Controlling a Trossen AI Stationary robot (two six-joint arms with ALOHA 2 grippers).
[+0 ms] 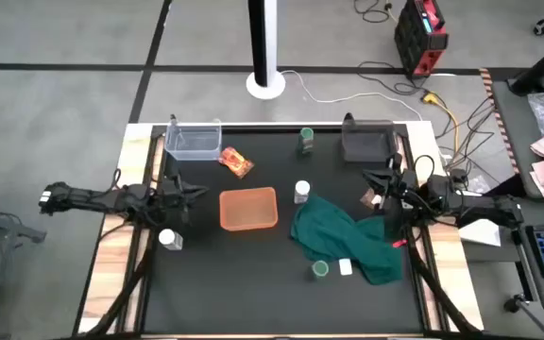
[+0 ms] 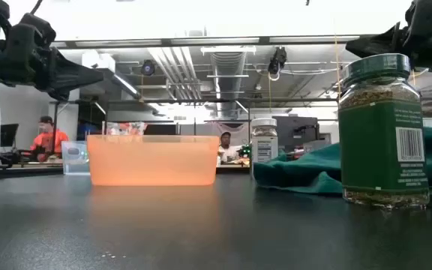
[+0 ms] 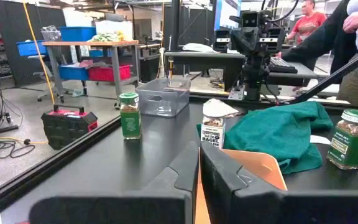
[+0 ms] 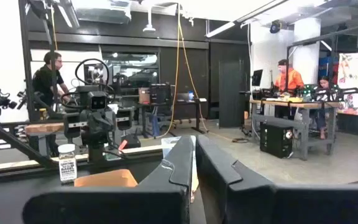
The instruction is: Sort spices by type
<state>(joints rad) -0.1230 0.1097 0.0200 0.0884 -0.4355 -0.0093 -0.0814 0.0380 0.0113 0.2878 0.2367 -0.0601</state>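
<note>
Both arms are hovering at the counter's (image 1: 215, 274) sides, the left gripper (image 1: 199, 192) and right gripper (image 1: 370, 177) each pinched closed on nothing. White-capped jars are standing at (image 1: 170, 239) and (image 1: 301, 193), green-capped jars at (image 1: 306, 141) and (image 1: 320, 270), a foil packet (image 1: 237, 162) is lying beside the clear bin (image 1: 194, 140).

Overhead looks down; low level; wrists face inward, sharing orange bin (image 1: 248, 209)

The green cloth (image 1: 348, 241) lies beside a brown packet (image 1: 370, 199); the green-capped jar's (image 2: 383, 131) label is unreadable.
</note>
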